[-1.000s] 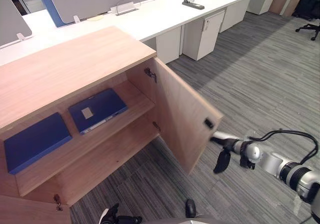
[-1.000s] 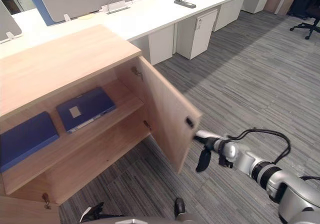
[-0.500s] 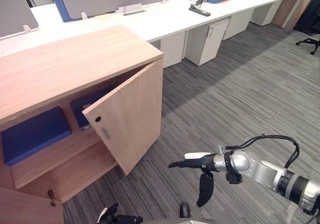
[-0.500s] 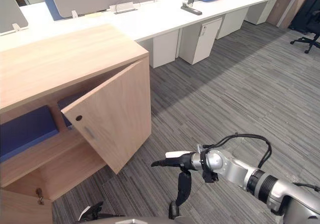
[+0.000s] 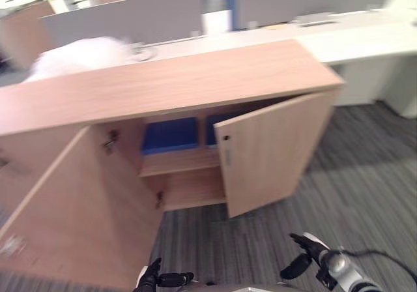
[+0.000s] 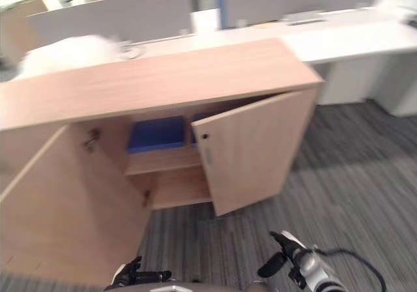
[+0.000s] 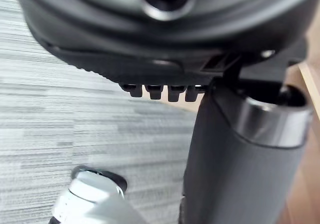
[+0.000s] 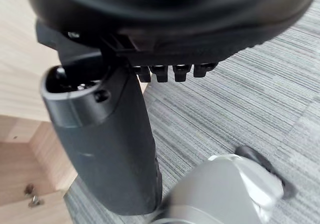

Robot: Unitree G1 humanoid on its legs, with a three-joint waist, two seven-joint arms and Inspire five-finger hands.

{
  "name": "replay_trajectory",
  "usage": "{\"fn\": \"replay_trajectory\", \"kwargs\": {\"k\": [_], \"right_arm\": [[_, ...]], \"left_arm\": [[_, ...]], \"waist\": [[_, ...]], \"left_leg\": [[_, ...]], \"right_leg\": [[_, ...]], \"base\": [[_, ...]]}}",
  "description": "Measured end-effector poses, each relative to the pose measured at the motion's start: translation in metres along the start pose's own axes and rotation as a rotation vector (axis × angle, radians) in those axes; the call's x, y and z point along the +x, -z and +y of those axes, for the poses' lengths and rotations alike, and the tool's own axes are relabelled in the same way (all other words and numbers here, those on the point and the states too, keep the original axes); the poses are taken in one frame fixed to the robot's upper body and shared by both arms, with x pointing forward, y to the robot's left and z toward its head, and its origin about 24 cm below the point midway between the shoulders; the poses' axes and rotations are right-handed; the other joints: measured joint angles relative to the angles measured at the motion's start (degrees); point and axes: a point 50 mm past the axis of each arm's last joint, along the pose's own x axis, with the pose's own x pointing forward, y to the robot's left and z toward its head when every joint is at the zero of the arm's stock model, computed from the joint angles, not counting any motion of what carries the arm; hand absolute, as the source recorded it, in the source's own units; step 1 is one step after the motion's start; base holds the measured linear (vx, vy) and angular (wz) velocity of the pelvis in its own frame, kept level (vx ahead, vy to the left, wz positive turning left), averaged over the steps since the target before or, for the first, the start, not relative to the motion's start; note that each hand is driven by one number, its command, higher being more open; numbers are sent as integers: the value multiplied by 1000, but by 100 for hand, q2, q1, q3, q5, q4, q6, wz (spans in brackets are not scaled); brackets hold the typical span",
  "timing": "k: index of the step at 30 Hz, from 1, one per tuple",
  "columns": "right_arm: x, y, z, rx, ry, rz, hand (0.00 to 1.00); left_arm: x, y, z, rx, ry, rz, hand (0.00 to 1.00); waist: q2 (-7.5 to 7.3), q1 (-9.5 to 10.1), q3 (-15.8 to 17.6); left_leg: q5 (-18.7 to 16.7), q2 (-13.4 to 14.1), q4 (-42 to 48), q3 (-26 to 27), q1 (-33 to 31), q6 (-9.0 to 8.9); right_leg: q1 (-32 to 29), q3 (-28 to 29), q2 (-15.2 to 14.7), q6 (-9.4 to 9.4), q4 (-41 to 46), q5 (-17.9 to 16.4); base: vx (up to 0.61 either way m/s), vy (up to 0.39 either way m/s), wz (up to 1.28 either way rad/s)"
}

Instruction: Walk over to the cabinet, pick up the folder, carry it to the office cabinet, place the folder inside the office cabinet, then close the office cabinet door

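I see the blue folders (image 5: 171,134) on the office cabinet's (image 5: 195,77) shelf (image 5: 179,163), behind its half-open door (image 5: 277,152), well apart from my right hand (image 5: 311,249), empty with fingers relaxed; left hand (image 5: 159,280) likewise.

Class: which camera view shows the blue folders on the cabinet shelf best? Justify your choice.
The left eye view, narrowly: both blue folders lie on the upper shelf, the second partly behind the half-open right door. The right eye view shows much the same. The wrist views face carpet and wood.
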Motion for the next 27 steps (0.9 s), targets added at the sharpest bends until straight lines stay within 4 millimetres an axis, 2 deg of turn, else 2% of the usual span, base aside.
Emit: {"fn": "replay_trajectory", "kwargs": {"k": [1,2,3,4,5,6,8,10,11,12,13,14,15,16,18,20,21,22,23,24,25,26,27], "right_arm": [[2,-1,23,130,-6,18,100],[2,-1,35,241,2,38,100],[2,0,42,325,12,58,100],[0,6,50,480,49,104,100],[-4,23,49,643,100,169,100],[-7,32,51,684,112,204,100],[-15,55,59,779,149,288,100],[-19,61,65,834,158,315,100],[-20,63,70,867,167,334,100],[-20,63,71,876,169,336,100],[-20,60,74,888,167,336,100],[-19,57,75,899,169,330,100],[-16,47,78,922,161,300,100],[-16,42,77,956,167,274,100],[-17,44,76,995,179,275,100],[-19,48,76,1043,195,277,100],[-20,52,72,1073,222,283,100],[-20,51,76,1095,214,293,100],[-20,47,87,1124,192,304,100],[-20,46,88,1127,188,302,100],[-20,44,89,1142,185,289,100],[-20,45,88,1158,192,286,100],[-20,45,87,1171,194,286,100]], "left_arm": [[0,2,23,-49,-81,2,100],[-1,3,39,-95,-142,8,100],[-2,7,45,-134,-174,21,100],[-4,13,48,-209,-208,53,100],[-5,18,48,-268,-228,73,100],[-6,19,48,-287,-237,77,100],[-11,25,54,-333,-278,70,100],[-12,19,56,-354,-291,28,100],[-12,8,55,-384,-292,-19,100],[-12,6,55,-390,-292,-28,100],[-11,-5,53,-419,-291,-73,100],[-12,-11,51,-433,-291,-97,100],[-12,-22,51,-441,-291,-141,100],[-11,-26,46,-431,-272,-154,100],[-12,-30,38,-443,-237,-173,100],[-14,-38,32,-473,-206,-209,100],[-15,-42,30,-493,-193,-231,100],[-15,-45,31,-493,-195,-240,100],[-16,-46,35,-491,-202,-250,100],[-17,-44,35,-490,-205,-248,100],[-20,-40,35,-472,-207,-245,100],[-20,-40,32,-456,-192,-249,100],[-20,-41,29,-447,-182,-252,100]], "waist": [[-313,57,22],[-478,79,-4],[-497,116,-33],[-389,120,-24],[-316,95,-40],[-302,105,-45],[-383,246,-45],[-481,263,-25],[-554,245,36],[-572,244,45],[-600,220,89],[-676,204,100],[-735,200,170],[-713,110,171],[-646,48,122],[-540,40,64],[-437,26,41],[-509,10,78],[-725,25,-11],[-738,26,-23],[-751,12,-91],[-700,-3,-157],[-718,25,-198]], "left_leg": [[23,-173,3,-221,-123,-55],[14,-241,46,-371,-270,-158],[-3,-233,58,-445,-333,-221],[21,-79,165,-364,-530,-273],[30,45,361,-66,-645,-262],[44,84,336,-61,-640,-303],[154,144,125,-283,-549,-443],[240,112,125,-456,-659,-509],[353,106,214,-295,-758,-452],[387,123,249,-146,-794,-407],[543,208,340,710,-923,-163],[481,363,348,1398,-954,221],[173,880,853,2735,-1161,651],[-261,1429,1912,3742,-1449,612],[-596,1779,2799,4329,-1430,502],[-868,1899,3076,4548,-1226,412],[-1332,1787,2495,4732,-900,204],[-1364,1603,2312,4729,-843,130],[-1132,1150,1802,4678,-684,263],[-1096,1087,1717,4660,-649,281],[-954,865,1405,4581,-573,338],[-822,674,1157,4447,-542,391],[-759,612,1035,4420,-508,396]], "right_leg": [[6,551,117,175,-360,-118],[149,579,46,384,-595,-366],[221,485,21,463,-834,-486],[240,98,64,412,-958,-423],[409,-309,63,361,-1016,-453],[514,-471,77,343,-1053,-469],[786,-802,161,313,-1230,-483],[844,-1082,207,260,-1251,-511],[935,-1328,217,195,-1245,-547],[956,-1386,214,184,-1241,-553],[1000,-1604,157,131,-1208,-582],[1011,-1684,145,100,-1194,-578],[1007,-1805,127,57,-1160,-572],[1093,-2085,121,45,-1151,-579],[1178,-2425,24,59,-1163,-583],[1176,-2704,-51,175,-1167,-598],[1171,-2912,-130,380,-946,-722],[1165,-2986,-251,445,-875,-771],[1173,-2980,-473,399,-987,-750],[1194,-2980,-473,378,-1051,-732],[1214,-2977,-442,361,-1305,-666],[1324,-2982,-464,348,-1523,-528],[1367,-2982,-470,356,-1637,-452]], "base": [[61,-343,146],[59,-341,124],[35,-291,105],[5,-228,134],[2,-208,140],[22,-197,124],[65,-172,70],[61,-164,79],[21,-164,84],[-21,-132,87],[-47,-63,58],[-90,-88,64],[-83,-119,64],[-65,-115,71],[10,32,79],[74,201,93],[101,227,104],[113,247,115],[54,115,69],[29,84,67],[8,31,67],[11,32,71],[32,55,54]]}}
